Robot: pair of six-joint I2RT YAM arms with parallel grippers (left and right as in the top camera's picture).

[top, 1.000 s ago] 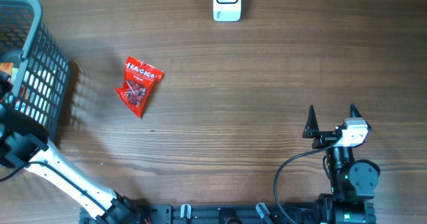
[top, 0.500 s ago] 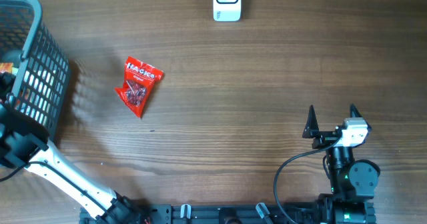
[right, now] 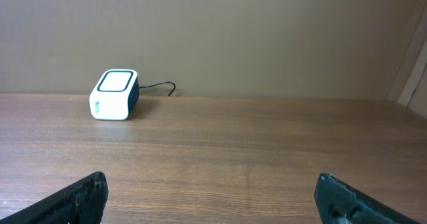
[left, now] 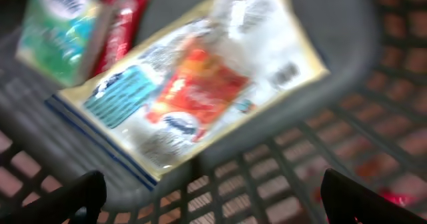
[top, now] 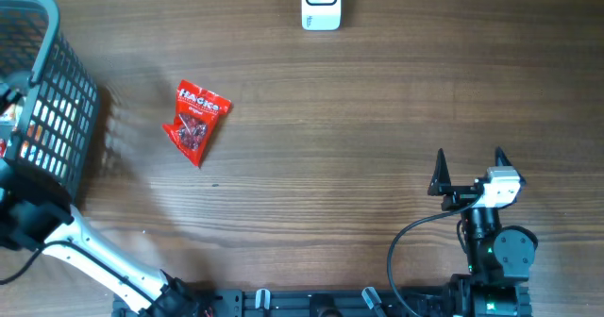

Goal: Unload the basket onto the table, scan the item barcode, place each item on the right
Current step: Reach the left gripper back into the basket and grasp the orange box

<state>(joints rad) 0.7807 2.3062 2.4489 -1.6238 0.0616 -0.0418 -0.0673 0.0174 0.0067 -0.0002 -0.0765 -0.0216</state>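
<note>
Wooden table (top: 377, 119), plain beige wall (right: 233, 31) behind it in the right wrist view. Against the overhead frame of a second ago: left arm (top: 94, 256) has shifted a little, its dark upper link sitting nearer and further left at the frame edge, and the bit of packaging seen through the basket (top: 66, 119) at the far left edge has changed from orange to white and red. The red snack packet (top: 196, 121), scanner (top: 321, 4) and right arm (top: 495, 246) are unchanged. Left gripper (left: 212, 194): fingers wide apart, tips at the two bottom corners of its wrist view, nothing between them, touching nothing visible. It hangs over a cream pouch (left: 193, 84) with red and blue print that lies flat on the basket floor; a green-and-white carton (left: 57, 31) and a red item (left: 123, 17) lie just beyond it. Right gripper (top: 469, 161): fingers fully apart, empty, above bare table, facing the scanner at the far edge. The red snack packet lies on the table just right of the basket, well apart from both grippers. Left wrist view is motion-blurred, so the pouch print is unreadable; a dark mark near its right corner cannot be confirmed as a barcode. The left gripper itself is hidden in the overhead view, and the basket is cut off at the left edge.
</note>
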